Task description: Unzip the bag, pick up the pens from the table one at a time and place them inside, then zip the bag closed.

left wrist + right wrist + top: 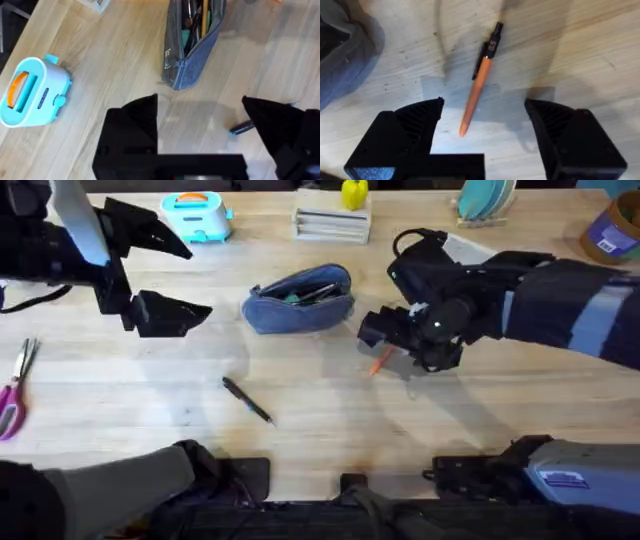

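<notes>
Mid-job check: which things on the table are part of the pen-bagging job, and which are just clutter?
Job:
- bag, unzipped, things already inside
- orange pen, on the table between the open right gripper's fingers
- black pen, on the table near the front

Clutter:
- scissors, far left
- toy toaster
- yellow thing on a white stand

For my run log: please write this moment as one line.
bag: unzipped | right tool: open over orange pen | black pen: on table | left tool: open, empty
</notes>
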### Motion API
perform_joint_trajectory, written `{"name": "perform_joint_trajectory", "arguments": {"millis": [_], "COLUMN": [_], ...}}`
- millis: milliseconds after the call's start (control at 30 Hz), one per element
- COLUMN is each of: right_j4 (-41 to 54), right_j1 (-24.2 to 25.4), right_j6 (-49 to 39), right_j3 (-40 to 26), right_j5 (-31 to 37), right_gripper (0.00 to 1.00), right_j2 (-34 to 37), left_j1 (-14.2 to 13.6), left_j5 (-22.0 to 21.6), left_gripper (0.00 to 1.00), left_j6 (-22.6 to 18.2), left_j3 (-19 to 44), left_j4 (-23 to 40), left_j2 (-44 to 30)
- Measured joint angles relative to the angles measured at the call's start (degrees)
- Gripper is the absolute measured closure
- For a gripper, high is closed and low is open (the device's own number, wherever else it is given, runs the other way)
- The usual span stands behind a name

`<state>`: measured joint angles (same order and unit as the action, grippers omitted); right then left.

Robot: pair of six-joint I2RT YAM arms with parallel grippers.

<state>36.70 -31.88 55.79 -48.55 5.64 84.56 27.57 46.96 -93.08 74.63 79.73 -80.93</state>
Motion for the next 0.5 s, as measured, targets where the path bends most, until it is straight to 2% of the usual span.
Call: {"name": "perform_joint_trajectory", "arguments": {"millis": [67,200,300,500], "right_j4": [0.05,0.66,0.66,0.51], "right_j1": [0.0,0.0,-0.15,-1.99], "right_j6": [0.97,1.29,1.42,0.96], "right_j3": [-0.2,-0.25,-0.25,-0.2], "right_j5": [0.37,1.15,1.47,4.56], "right_gripper": [0.022,0.141,0.15,0.377], "right_j2": [0.43,0.61,0.69,1.16], "left_j1": [0.0,0.0,0.0,0.0], "left_j5": [0.0,-0.02,-0.02,0.0], "left_gripper": [0.007,0.008,0.007,0.008], "left_j6": [0.0,0.0,0.0,0.0], "left_j3": [0.0,0.0,0.0,0.0], "left_j4": [0.01,-0.01,0.01,-0.01], "left_j2": [-0.02,0.0,-0.02,-0.01]}}
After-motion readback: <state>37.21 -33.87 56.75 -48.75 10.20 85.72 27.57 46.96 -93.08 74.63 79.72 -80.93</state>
